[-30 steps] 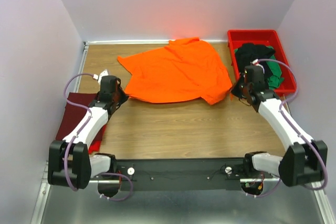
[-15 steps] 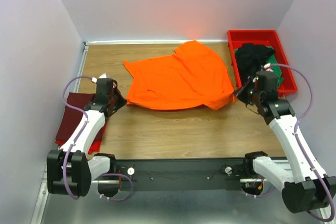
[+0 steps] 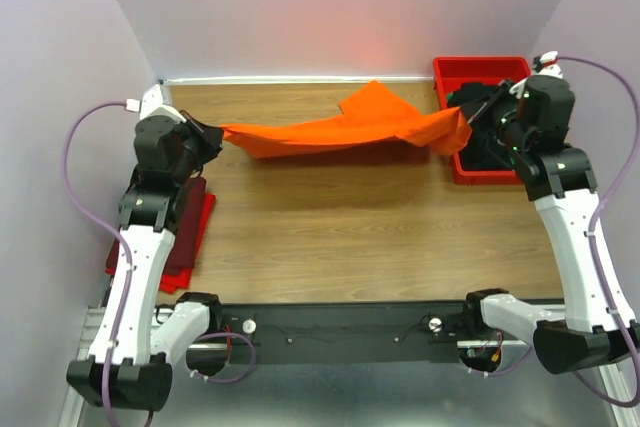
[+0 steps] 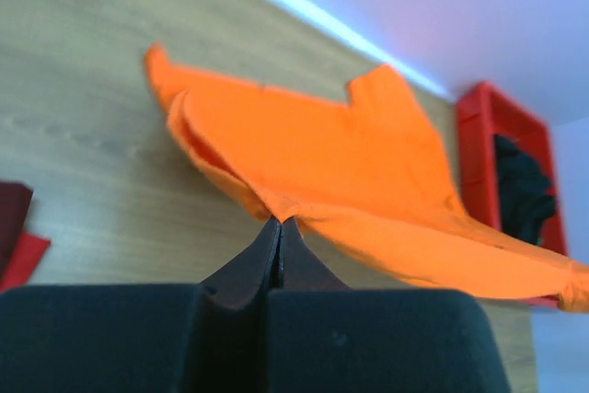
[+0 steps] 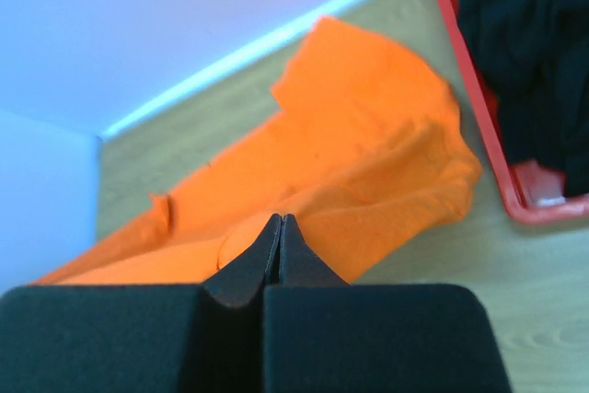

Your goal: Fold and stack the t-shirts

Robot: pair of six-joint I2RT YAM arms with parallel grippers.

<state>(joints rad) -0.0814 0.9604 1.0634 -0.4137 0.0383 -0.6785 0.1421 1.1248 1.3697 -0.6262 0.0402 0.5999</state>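
- Orange t-shirt (image 3: 340, 130) hung stretched above the table (image 3: 350, 247), left of the red tray (image 3: 478, 68).
- Left hand (image 3: 214, 135) was clamped shut on the shirt's corner farthest from the tray.
- Right hand (image 3: 469, 119) pinched the corner beside the tray.
- Maroon t-shirt (image 3: 190, 215) lay on a red t-shirt (image 3: 207, 217), well left of the tray.
- Black t-shirt (image 5: 525, 52) lay inside the tray.

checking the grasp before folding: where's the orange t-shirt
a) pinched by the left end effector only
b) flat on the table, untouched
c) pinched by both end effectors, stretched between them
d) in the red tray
C: the left end effector and right end effector are each shut on an edge of the orange t-shirt, which spans between them.
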